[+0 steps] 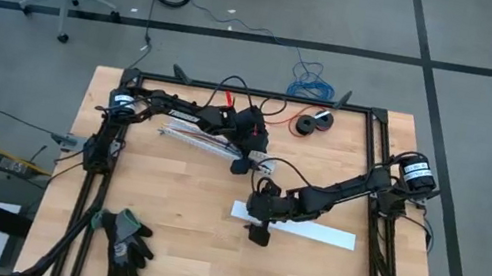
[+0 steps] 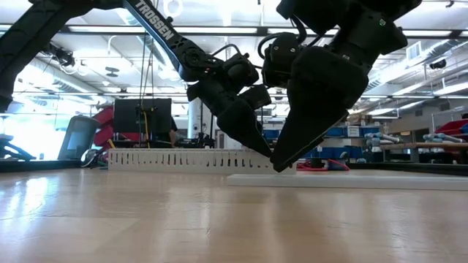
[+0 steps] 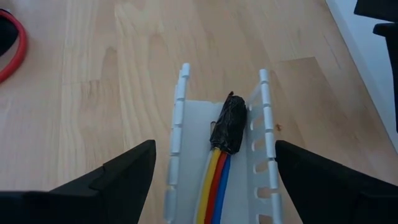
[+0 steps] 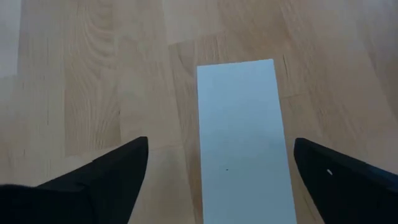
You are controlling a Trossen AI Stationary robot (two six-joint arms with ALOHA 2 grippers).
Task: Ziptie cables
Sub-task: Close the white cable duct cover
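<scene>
Cables [image 3: 219,171] lie seated in slotted white duct [image 3: 180,124], straddled by open left gripper [image 3: 211,177]; open right gripper [image 4: 221,177] straddles flat white cover strip [image 4: 239,124], seemingly for pickup.

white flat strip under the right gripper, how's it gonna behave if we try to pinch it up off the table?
The white strip looks thin and lies flush on the table, so the edges probably offer little to pinch. Its smooth face suggests that it may slide on the wood rather than lift. Long and narrow, it likely flexes if raised by one end. The right gripper straddles it, open.
</scene>
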